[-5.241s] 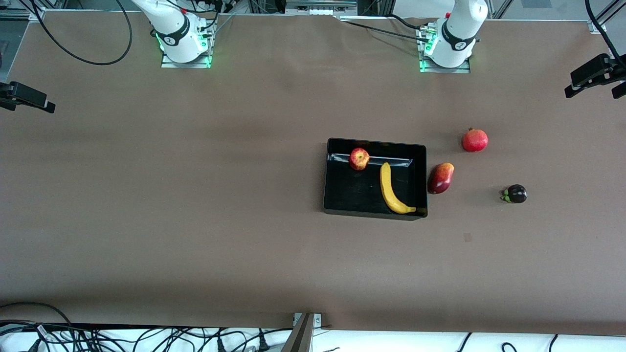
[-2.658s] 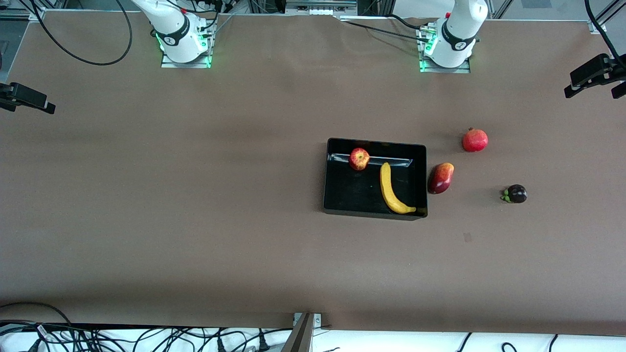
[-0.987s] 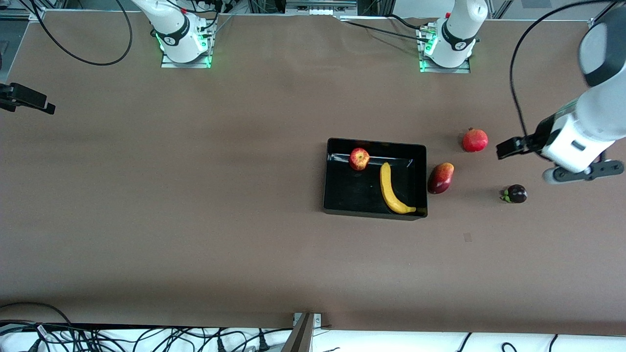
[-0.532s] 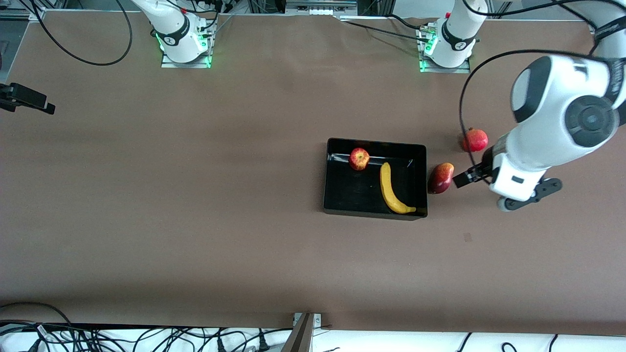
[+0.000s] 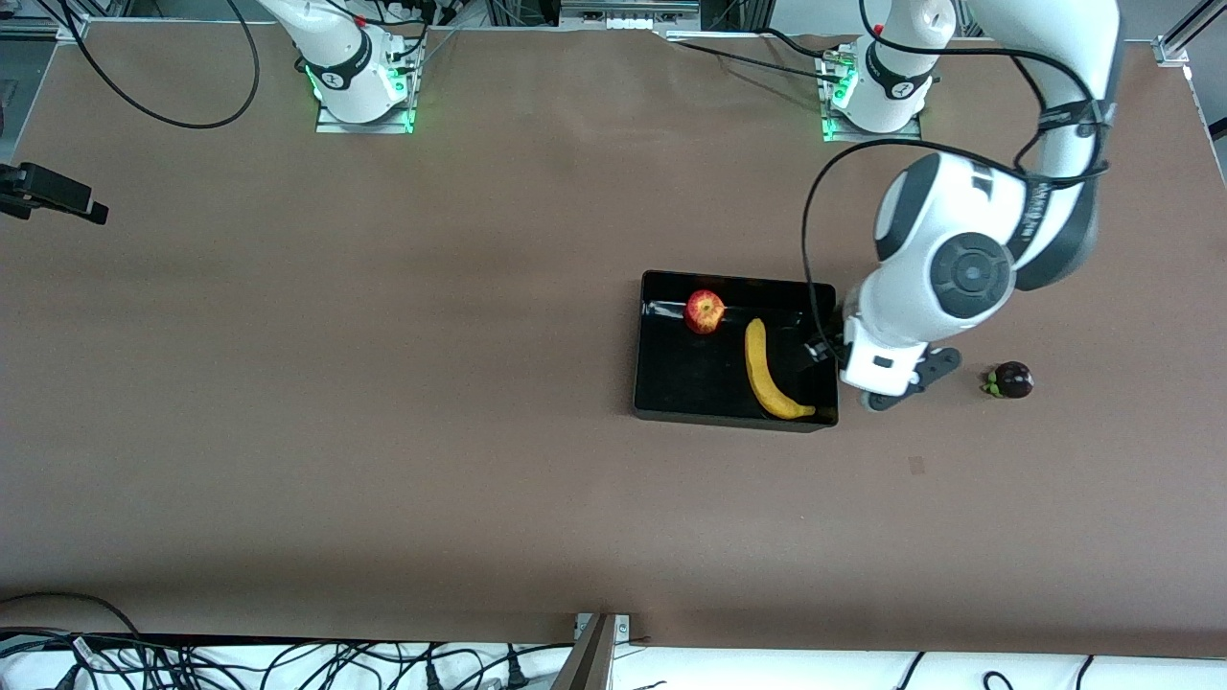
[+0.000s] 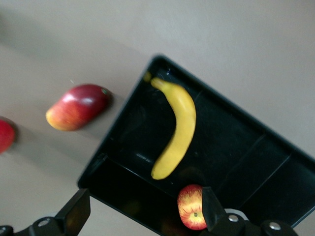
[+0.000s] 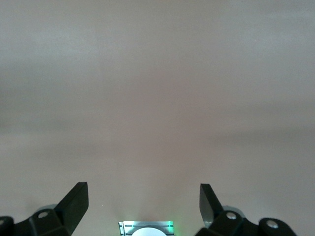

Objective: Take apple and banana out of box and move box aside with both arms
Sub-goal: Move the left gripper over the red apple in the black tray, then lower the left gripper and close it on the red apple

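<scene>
The black box (image 5: 639, 383) lies mid-table with the red-yellow apple (image 5: 705, 311) and the yellow banana (image 5: 767, 369) inside it. My left arm reaches out over the box's end toward the left arm's end of the table. The left gripper (image 5: 813, 350) hangs open above that wall, with nothing between its fingers. The left wrist view shows the banana (image 6: 177, 125), the apple (image 6: 192, 214), the box (image 6: 110, 147) and the open left gripper (image 6: 144, 212) above them. My right gripper (image 7: 142, 201) waits open over bare table and pokes in at the front view's edge (image 5: 91, 206).
A dark purple fruit with a green cap (image 5: 1011, 380) lies on the table toward the left arm's end. A red-yellow mango (image 6: 78, 105) lies just beside the box. A red fruit (image 6: 5, 135) sits a little past the mango. The left arm covers both in the front view.
The left arm has swung in from its end of the table to above the box's end wall, and now covers the mango and pomegranate. The right arm has not moved.
</scene>
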`<control>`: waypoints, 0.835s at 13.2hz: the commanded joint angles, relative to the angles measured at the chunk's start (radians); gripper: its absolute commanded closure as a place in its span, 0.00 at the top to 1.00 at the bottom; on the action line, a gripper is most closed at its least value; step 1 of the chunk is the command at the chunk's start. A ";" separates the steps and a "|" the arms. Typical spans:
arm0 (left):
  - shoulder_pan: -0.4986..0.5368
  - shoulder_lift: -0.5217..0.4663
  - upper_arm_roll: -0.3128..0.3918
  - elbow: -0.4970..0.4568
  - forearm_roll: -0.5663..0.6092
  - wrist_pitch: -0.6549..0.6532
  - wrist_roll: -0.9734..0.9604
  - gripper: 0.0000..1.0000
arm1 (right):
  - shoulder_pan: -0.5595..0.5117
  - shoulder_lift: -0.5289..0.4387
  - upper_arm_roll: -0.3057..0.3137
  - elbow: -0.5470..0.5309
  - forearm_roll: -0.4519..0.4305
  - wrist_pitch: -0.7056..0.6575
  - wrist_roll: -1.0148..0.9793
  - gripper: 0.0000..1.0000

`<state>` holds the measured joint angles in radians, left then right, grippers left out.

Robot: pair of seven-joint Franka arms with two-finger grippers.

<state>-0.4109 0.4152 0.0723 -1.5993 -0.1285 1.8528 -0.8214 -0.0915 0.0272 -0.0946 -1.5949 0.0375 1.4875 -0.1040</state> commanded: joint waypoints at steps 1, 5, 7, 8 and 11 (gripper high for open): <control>-0.067 -0.021 0.011 -0.111 -0.019 0.098 -0.042 1.00 | -0.008 0.008 0.003 0.019 0.013 -0.003 0.004 1.00; -0.144 -0.018 -0.008 -0.240 -0.019 0.265 -0.070 1.00 | -0.008 0.008 0.003 0.019 0.013 -0.003 0.004 1.00; -0.196 -0.009 -0.008 -0.286 -0.017 0.330 -0.071 1.00 | -0.008 0.008 0.003 0.018 0.013 -0.003 0.004 1.00; -0.215 -0.001 -0.008 -0.298 -0.017 0.354 -0.071 1.00 | -0.008 0.008 0.003 0.019 0.013 -0.003 0.004 1.00; -0.269 0.027 -0.008 -0.347 -0.019 0.432 -0.073 1.00 | -0.008 0.008 0.003 0.019 0.013 -0.003 0.004 1.00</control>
<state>-0.6513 0.4351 0.0516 -1.9096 -0.1316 2.2286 -0.8933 -0.0915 0.0277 -0.0946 -1.5943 0.0375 1.4876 -0.1040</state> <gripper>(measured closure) 0.000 0.000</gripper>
